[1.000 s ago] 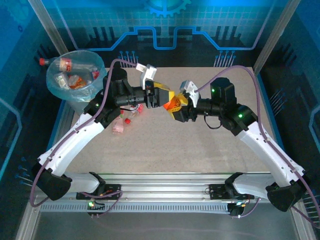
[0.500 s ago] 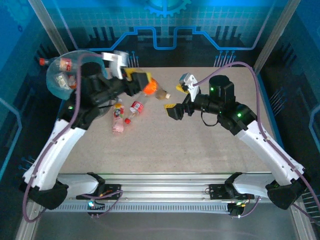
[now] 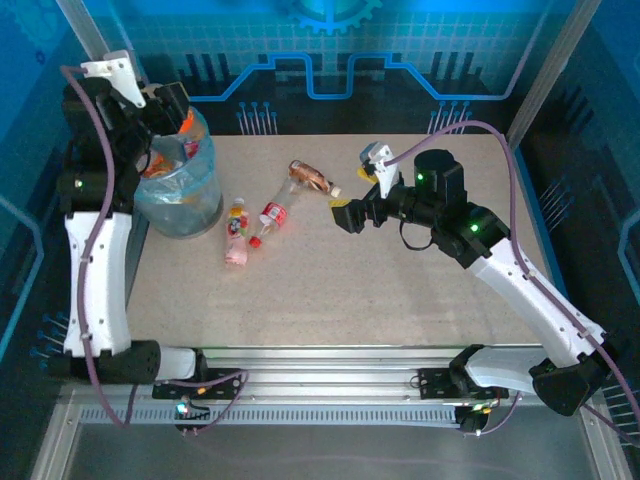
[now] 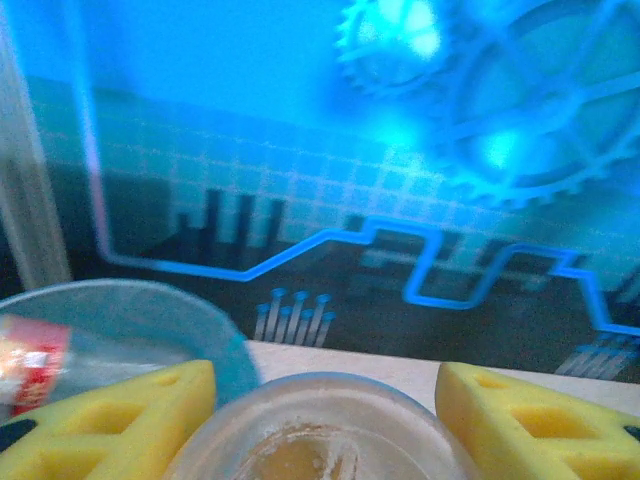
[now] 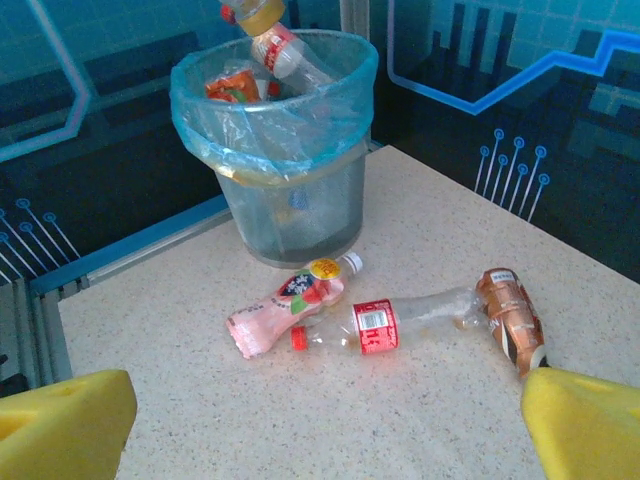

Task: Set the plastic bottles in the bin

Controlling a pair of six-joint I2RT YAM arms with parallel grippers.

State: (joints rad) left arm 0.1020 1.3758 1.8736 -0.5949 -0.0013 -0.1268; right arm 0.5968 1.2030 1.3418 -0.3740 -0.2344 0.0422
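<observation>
Bin (image 3: pixel 205 195) at the far-left corner of the table (image 3: pixel 400 300), tight to the left edge, blue liner folded over its rim and bottles heaped inside; a rim bottle (image 5: pixel 290 55) with a red label lies across the lip. Left arm stands tall beside it, forearm near vertical, wrist bent over the top. The left gripper (image 3: pixel 178 118) hangs over the bin's mouth, yellow fingers (image 4: pixel 130 410) pinching the held bottle (image 4: pixel 320 440) from both sides, its round end facing the wrist camera. Just right of the bin, three bottles lie flat on the table. The pink bottle (image 3: pixel 236 232) is nearest the bin wall. The clear bottle (image 3: pixel 270 218), with red cap and label, is just beside it. The brown bottle (image 3: pixel 312 178) is a little farther back. From there open tabletop runs to the near edge, and on across the middle. Right arm comes up from its near-right base, elbow high, forearm pointing left. The right gripper (image 3: pixel 355 195) hovers above the table close to the brown bottle, jaws spread wide with nothing between them. Behind that arm, bare surface runs to the right edge.
</observation>
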